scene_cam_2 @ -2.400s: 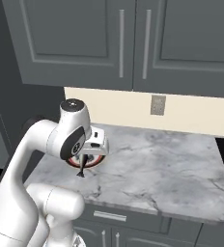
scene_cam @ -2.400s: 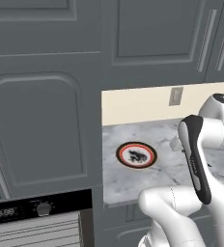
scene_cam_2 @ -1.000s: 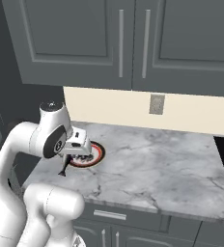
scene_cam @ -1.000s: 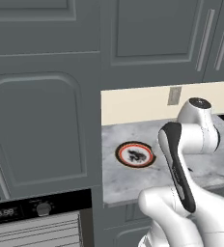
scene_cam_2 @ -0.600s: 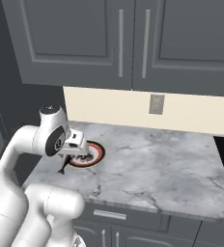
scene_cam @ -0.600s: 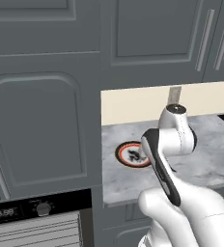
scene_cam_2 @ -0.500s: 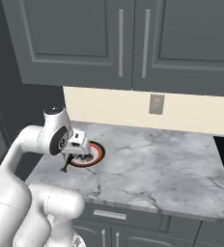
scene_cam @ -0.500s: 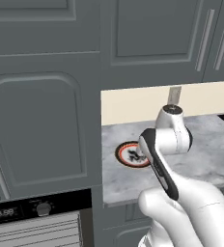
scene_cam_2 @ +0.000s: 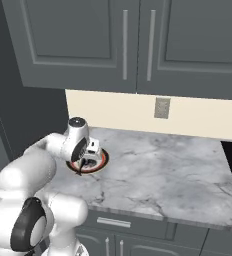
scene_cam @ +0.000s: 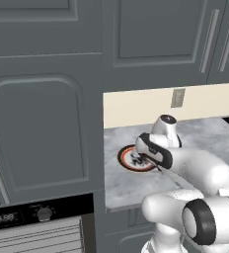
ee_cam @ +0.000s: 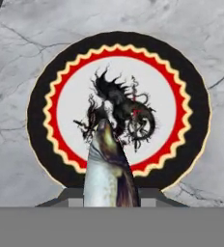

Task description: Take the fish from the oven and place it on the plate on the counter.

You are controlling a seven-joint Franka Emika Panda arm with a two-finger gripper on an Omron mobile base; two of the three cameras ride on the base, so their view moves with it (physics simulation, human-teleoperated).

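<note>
From the left base view, the white arm is reaching out over the marble bench (scene_cam: pixel 205 136), and its hand is hanging just above the plate (scene_cam: pixel 128 160), whose orange-red rim is peeking out to the left of the wrist. The pincer (scene_cam: pixel 145 159) is pointing down at the plate. At the lower left the oven (scene_cam: pixel 37 217) is showing its black control strip with a round knob and a small display.

From the right base view, the arm is bending across the near left corner of the bench (scene_cam_2: pixel 178 175), with the pincer (scene_cam_2: pixel 86 164) sitting low over the plate (scene_cam_2: pixel 99 163). A dark sliver is hanging under the hand, too small to make out.

From the hand view, the fish (ee_cam: pixel 106 171) is rising from the bottom edge, its nose pointing up over the plate's white ring. The pincer is pinching the fish, which is hanging over the plate (ee_cam: pixel 119 108). The plate is lying flat on the veined bench (ee_cam: pixel 32 43), showing a black outer band, a red scalloped ring and a dark dragon figure at the centre.
</note>
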